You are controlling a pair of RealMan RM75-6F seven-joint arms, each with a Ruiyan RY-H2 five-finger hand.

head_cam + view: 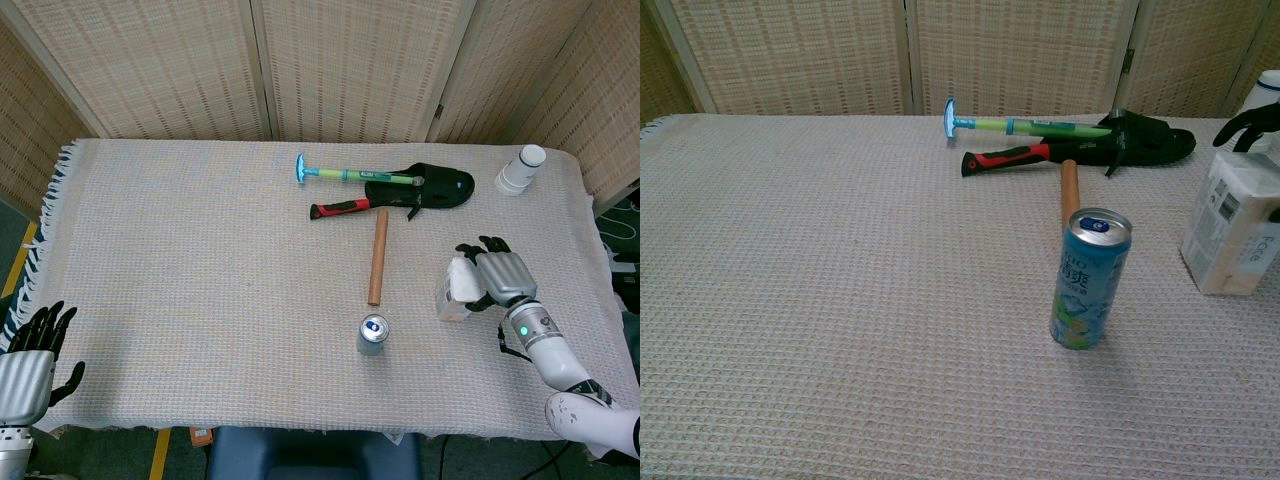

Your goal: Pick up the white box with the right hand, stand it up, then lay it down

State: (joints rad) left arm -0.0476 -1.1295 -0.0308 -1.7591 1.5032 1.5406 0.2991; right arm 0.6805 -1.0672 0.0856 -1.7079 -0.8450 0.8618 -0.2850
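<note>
My fingers (40, 322) on the left hand (28, 368) are spread apart and hold nothing. That hand waits off the near left corner of the table (200, 250), because this job is not for it.

Going right, a drink can (1089, 278) stands up near the front edge. Behind it lies a wooden stick (378, 256), and past that a red-handled tool (345, 208), a blue and green tool (350, 174) and a black pouch (430, 186). They are all well apart from my work, so I think they will not get bumped.

Further right is the white box (1237, 222). It is standing up on its end on the cloth. My right hand (497, 276) is pressed to its right side, dark fingers curled over the top. I think I hold it like that so it cannot tip by itself. I think lifting it off the table comes next.

A white bottle (521, 169) stands in the far right corner.
</note>
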